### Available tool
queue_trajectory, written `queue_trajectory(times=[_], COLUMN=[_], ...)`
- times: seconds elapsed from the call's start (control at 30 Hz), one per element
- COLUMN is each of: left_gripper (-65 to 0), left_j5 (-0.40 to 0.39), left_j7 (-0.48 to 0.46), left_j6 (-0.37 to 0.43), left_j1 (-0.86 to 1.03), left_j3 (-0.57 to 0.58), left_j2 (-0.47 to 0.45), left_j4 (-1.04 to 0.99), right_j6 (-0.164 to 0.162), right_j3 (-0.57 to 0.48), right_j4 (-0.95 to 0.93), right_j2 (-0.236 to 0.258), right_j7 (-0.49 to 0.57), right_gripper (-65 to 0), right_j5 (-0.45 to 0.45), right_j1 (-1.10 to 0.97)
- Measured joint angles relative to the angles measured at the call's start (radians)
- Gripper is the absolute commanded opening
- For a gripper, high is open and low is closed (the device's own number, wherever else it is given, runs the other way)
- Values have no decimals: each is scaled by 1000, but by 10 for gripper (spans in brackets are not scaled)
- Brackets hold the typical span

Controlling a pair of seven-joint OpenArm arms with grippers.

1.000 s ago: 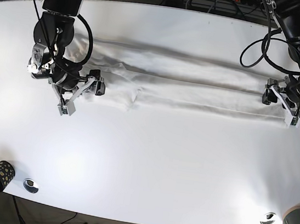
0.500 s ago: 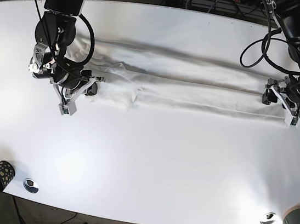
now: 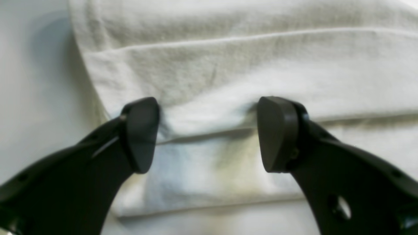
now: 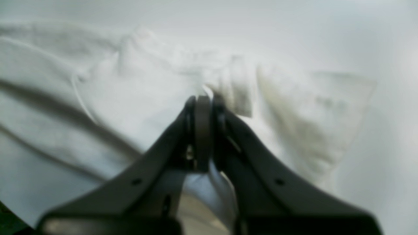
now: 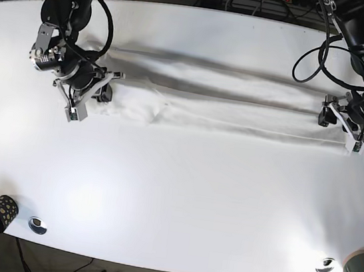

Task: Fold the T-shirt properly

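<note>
— On the white table [image 5: 181,196], where is the T-shirt [image 5: 240,100] lying?
— It is stretching as a long folded band across the far half, between the two arms.
— What is the right gripper [image 4: 204,101] doing?
— It is pinching the T-shirt's bunched end, jaws clamped together on the cloth.
— And the left gripper [image 3: 209,133]?
— It is resting spread wide over the other end, fingertips [image 3: 277,133] pressing into the fabric on either side of a fold.
</note>
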Motion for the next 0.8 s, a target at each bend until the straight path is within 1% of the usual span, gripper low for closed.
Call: queue_trajectory(times=[0.1, 0.17, 0.27, 0.33, 0.4, 0.43, 0.5, 0.57, 0.6, 0.7, 0.73, 0.8], left_gripper=[-212, -212, -212, -212, -212, -212, -212, -212, -211, -211, -211, -211], left_j5=[-1, -2, -5, -5, -4, -4, -2, -2, -2, -5, -5, -4], left_j7=[3, 2, 2, 3, 3, 3, 3, 3, 3, 3, 3, 5], left_j6=[0, 0, -3, -3, -3, -3, -3, -3, -3, -3, -3, -3], left_j1=[4, 6, 5, 6, 6, 6, 6, 6, 6, 6, 6, 5], left_j3=[0, 0, 0, 0, 0, 0, 0, 0, 0, 0, 0, 0], left_j2=[-4, -5, -7, -8, -8, -7, -7, -7, -7, -7, -7, -6], left_j4=[0, 0, 0, 0, 0, 0, 0, 0, 0, 0, 1, 1], right_j6=[0, 0, -1, 1, -1, -5, -7, 19, 42, 125, 147, 177], right_j3=[1, 1, 7, 62, 132, 163, 199, 206, 206, 200, 200, 201], right_j4=[5, 6, 10, 10, 10, 10, 22, 58, 82, 153, 167, 178], right_j2=[0, 0, 0, -15, -38, -49, -53, -58, -59, -71, -80, -104], right_j7=[-3, -3, -3, 0, 3, 6, 1, -3, -3, -6, -14, -54], right_gripper=[-650, -610, -476, -369, -306, -260, -212, -193, -190, -190, -190, -190], right_j5=[-1, -3, 0, 5, -3, -8, -14, -19, -16, 4, 21, 60], right_j1=[-40, -61, -81, -91, -93, -95, -101, -104, -104, -108, -110, -117])
